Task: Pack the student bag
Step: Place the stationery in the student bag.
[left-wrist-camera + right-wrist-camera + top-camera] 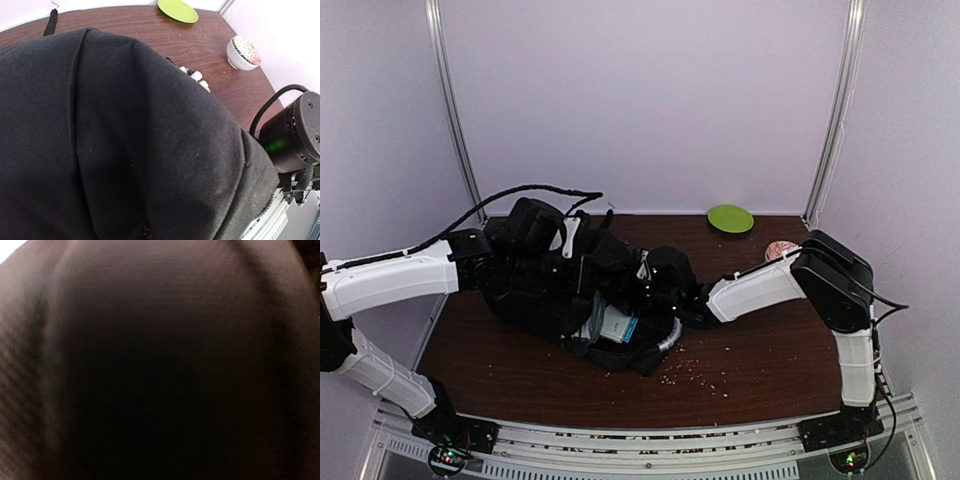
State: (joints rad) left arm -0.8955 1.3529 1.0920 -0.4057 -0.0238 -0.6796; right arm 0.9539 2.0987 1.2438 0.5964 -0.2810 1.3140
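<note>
The student bag [535, 285] lay slumped mid-desk [760, 365], a pale item [612, 325] showing in its gaping mouth; packing seemed partly done, closing not yet; both arms' fingers were hidden in fabric; I could not tell their state.

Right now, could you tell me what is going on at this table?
Both arms are at the student bag, which lies mid-table: the left arm reaches it from the left side, the right arm from the right. A white-and-blue item shows at its near opening. The wrist views show mostly black fabric, so grip is unclear.
</note>
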